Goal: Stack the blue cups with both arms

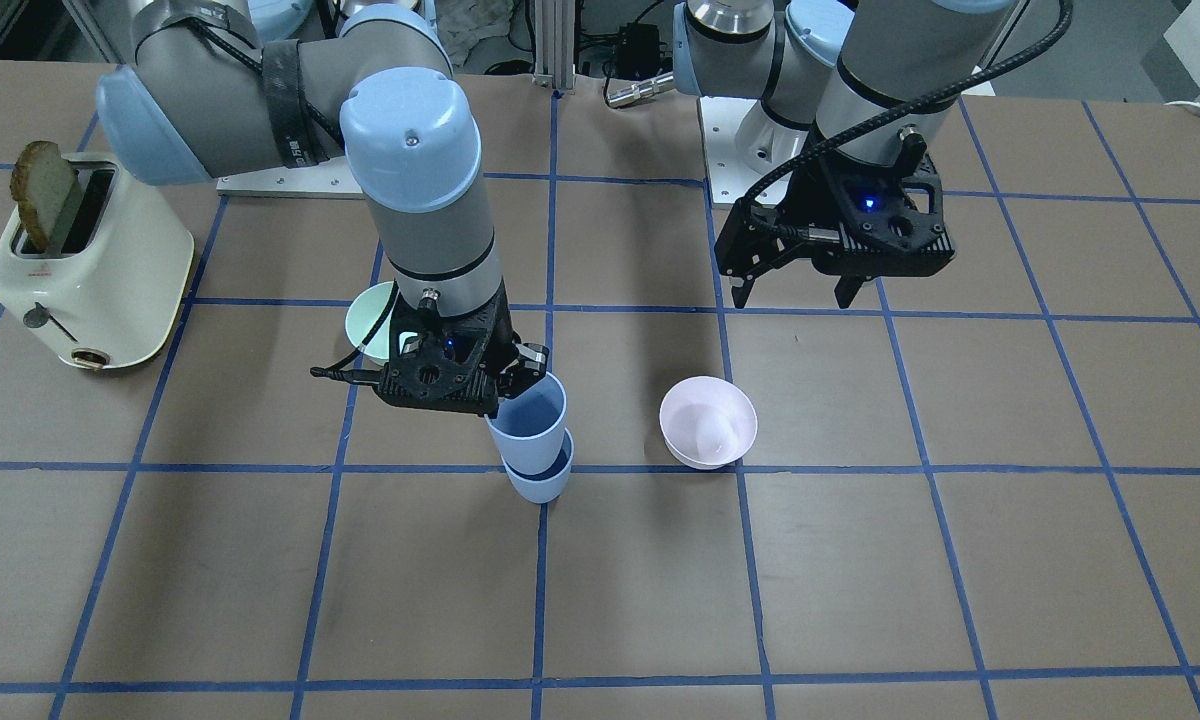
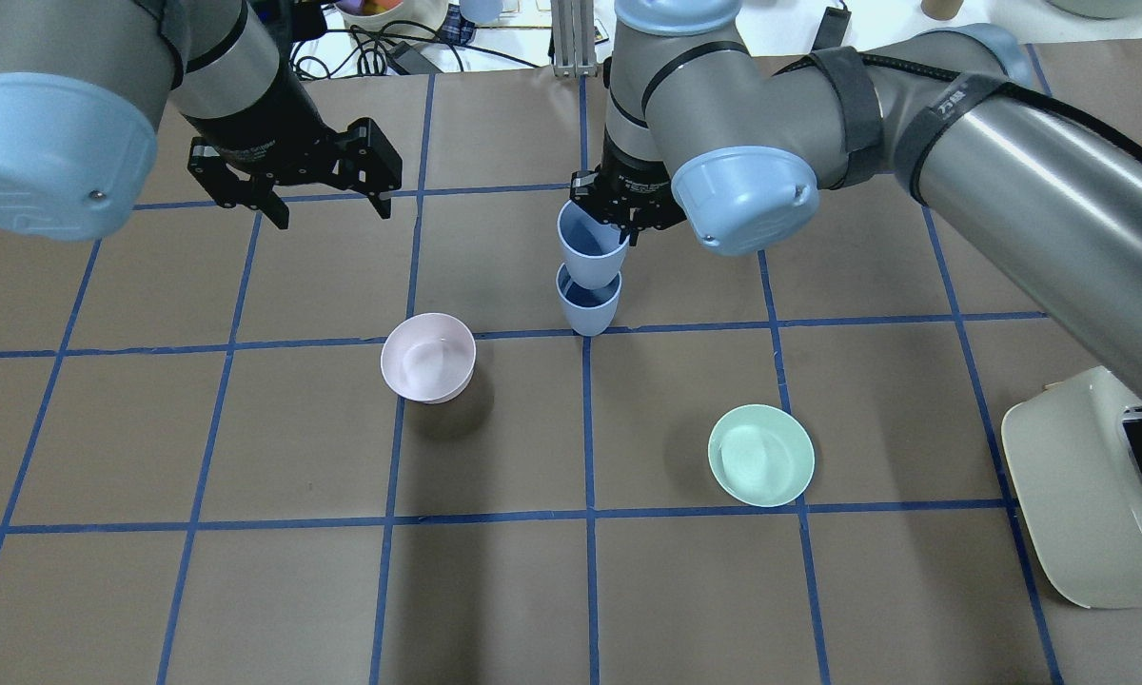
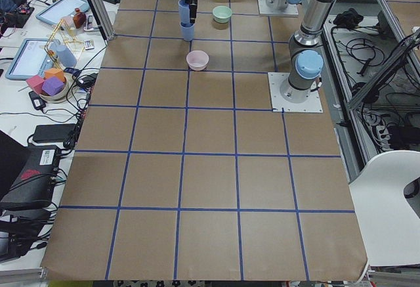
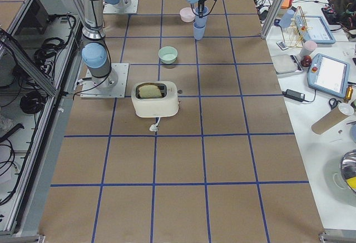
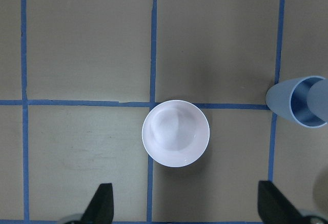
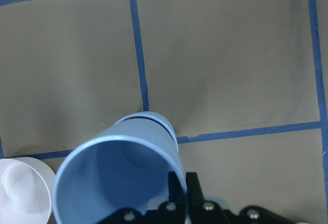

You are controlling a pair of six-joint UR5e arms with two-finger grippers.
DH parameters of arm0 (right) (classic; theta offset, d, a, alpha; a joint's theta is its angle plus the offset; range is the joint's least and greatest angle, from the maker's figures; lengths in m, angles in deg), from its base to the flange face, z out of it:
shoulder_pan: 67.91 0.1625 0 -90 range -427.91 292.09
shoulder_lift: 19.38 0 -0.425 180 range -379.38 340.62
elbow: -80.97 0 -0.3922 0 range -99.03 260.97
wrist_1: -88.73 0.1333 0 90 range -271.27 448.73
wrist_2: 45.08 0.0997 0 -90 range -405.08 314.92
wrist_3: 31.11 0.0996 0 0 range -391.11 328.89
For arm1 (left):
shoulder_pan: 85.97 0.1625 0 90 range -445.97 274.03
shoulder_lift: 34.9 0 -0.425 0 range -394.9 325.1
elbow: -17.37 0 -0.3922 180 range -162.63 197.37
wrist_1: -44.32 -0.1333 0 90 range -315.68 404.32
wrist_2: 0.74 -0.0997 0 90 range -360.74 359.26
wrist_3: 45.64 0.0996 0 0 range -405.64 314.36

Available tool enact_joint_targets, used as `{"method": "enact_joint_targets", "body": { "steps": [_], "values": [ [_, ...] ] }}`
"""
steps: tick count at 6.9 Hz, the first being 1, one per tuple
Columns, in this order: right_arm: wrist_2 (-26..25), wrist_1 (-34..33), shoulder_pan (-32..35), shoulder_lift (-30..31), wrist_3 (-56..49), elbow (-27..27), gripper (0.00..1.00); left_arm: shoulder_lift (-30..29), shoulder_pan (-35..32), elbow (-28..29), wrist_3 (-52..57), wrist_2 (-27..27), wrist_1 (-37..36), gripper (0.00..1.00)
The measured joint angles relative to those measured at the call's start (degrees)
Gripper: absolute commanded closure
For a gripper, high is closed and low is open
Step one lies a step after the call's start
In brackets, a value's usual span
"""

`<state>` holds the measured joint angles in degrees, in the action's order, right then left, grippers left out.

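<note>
You are looking at grey tubular metal on the left arm (image 1: 865, 90) and right arm (image 1: 430, 215), each wearing rounded light-blue joint caps. Black straps are binding the right arm's cable. The left gripper (image 1: 792, 300) and right gripper (image 1: 522, 378) are glowing blue on black perforated bodies.

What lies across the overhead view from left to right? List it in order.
left gripper → pink bowl → blue cups, one over the other → mint-green bowl → toaster
</note>
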<state>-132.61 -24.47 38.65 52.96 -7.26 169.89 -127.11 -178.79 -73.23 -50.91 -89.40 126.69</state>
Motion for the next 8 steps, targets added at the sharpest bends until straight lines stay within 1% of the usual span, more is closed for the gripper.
{"method": "enact_joint_targets", "body": {
  "steps": [2, 3, 4, 5, 6, 7, 8],
  "values": [
    [0.3, -0.4, 0.0, -0.7, 0.4, 0.1, 1.0, 0.1, 0.0, 0.0, 0.0, 0.0, 0.2, 0.0],
    [0.3, -0.7, 0.0, -1.1, 0.8, 0.2, 0.9, 0.1, -0.1, 0.1, 0.0, 0.0, 0.3, 0.0],
    [0.3, -1.1, 0.0, -1.6, 1.1, 0.4, 0.76, 0.1, -0.1, 0.1, 0.0, 0.0, 0.4, 0.0],
    [0.4, -1.3, 0.0, -2.2, 1.1, 0.8, 0.4, 0.1, 0.0, 0.1, 0.0, 0.0, 0.5, 0.0],
    [0.4, -1.3, 0.0, -2.7, 1.1, 1.0, 0.09, 0.1, 0.0, 0.2, 0.0, 0.0, 0.5, 0.0],
    [0.3, -1.3, 0.0, -2.8, 1.1, 1.1, 0.01, 0.1, 0.0, 0.2, 0.0, 0.0, 0.5, 0.0],
    [0.1, -1.2, -0.4, -2.7, 0.8, 0.6, 0.0, 0.1, 0.0, 0.2, 0.0, 0.0, 0.5, 0.0]
  ]
}}
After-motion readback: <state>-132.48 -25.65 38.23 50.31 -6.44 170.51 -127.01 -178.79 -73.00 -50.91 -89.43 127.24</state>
